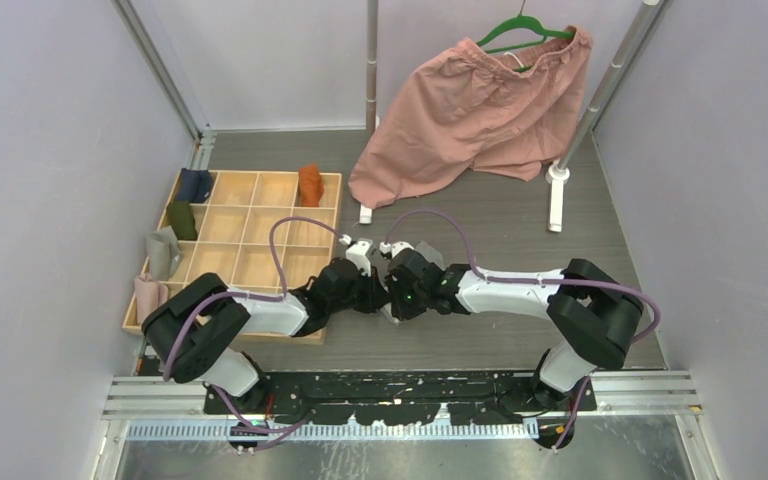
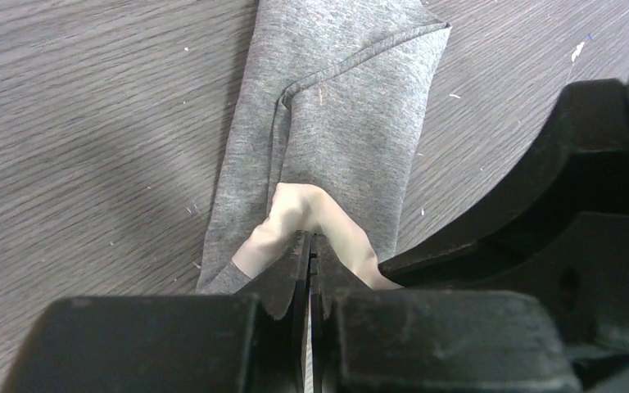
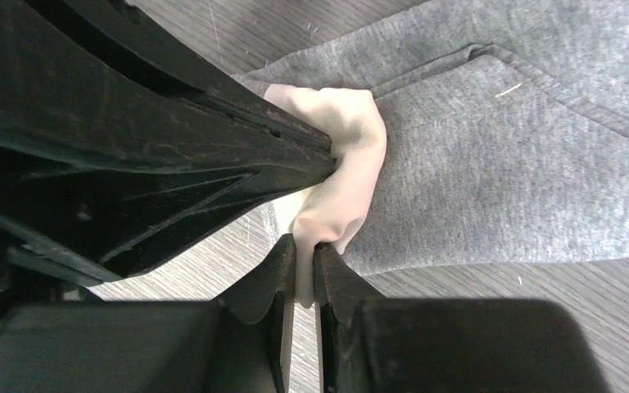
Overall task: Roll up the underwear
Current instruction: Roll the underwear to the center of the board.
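The grey underwear (image 2: 352, 123) lies on the dark wood table, folded into a long narrow strip, and also shows in the right wrist view (image 3: 524, 164). Its cream-white trim (image 2: 295, 213) is bunched up at the near end. My left gripper (image 2: 309, 241) is shut on that trim. My right gripper (image 3: 303, 246) is shut on the same trim (image 3: 348, 164) from the other side. The two grippers touch tip to tip at the table's middle, left (image 1: 374, 290) and right (image 1: 402, 293), hiding the garment in the top view. The rust-orange underwear (image 1: 309, 185) stands in the wooden tray's far right compartment.
The wooden compartment tray (image 1: 250, 250) lies at the left, with dark blue (image 1: 195, 184), green (image 1: 181, 219), grey (image 1: 163, 252) and pink (image 1: 148, 293) cloths along its left side. Big pink shorts (image 1: 480, 110) hang on a green hanger from a rack at the back, with its poles (image 1: 371, 100) and foot (image 1: 557, 200).
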Motion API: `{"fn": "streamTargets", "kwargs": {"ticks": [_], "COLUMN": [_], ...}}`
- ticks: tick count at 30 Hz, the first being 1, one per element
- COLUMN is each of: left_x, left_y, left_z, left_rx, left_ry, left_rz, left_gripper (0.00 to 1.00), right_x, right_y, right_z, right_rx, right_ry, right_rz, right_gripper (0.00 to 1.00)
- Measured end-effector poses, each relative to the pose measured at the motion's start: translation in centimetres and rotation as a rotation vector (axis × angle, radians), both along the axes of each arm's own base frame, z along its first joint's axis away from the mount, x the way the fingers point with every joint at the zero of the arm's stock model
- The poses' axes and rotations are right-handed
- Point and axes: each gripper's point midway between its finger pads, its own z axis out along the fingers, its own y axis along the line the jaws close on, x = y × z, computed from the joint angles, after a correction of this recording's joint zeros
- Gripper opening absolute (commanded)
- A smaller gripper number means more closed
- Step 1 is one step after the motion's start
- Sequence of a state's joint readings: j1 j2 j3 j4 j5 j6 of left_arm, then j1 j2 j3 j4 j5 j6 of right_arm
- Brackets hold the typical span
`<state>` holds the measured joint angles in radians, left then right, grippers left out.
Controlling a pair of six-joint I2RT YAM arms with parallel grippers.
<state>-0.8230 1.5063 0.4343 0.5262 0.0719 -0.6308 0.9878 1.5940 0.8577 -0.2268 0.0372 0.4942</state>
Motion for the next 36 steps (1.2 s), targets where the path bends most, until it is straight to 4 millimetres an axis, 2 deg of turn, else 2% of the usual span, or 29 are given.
{"fn": "streamTargets", "kwargs": {"ticks": [7, 13, 22, 30, 36], "left_x": [-0.1, -0.1, -0.1, -0.2, -0.2], "left_y": [0.3, 0.4, 0.3, 0.4, 0.5], "left_z": [0.3, 0.2, 0.5, 0.6, 2.3], "left_rx": [0.003, 0.002, -0.006, -0.006, -0.019], "left_ry": [-0.003, 0.004, 0.004, 0.004, -0.021], "left_rz": [0.007, 0.014, 0.017, 0.017, 0.011], "left_gripper": [0.01, 0.01, 0.01, 0.01, 0.01], "right_x": [0.0, 0.6, 2.4, 2.8, 2.9], "right_y": [0.5, -0.3, -2.0, -1.9, -1.9], "right_z": [-0.2, -0.2, -0.6, -0.8, -0.9], "right_rx": [0.089, 0.216, 0.410, 0.469, 0.466], "right_ry": [-0.006, 0.025, 0.155, 0.231, 0.265], "right_rz": [0.038, -0.022, -0.202, -0.229, -0.230], "right_gripper": [0.10, 0.09, 0.18, 0.19, 0.16]}}
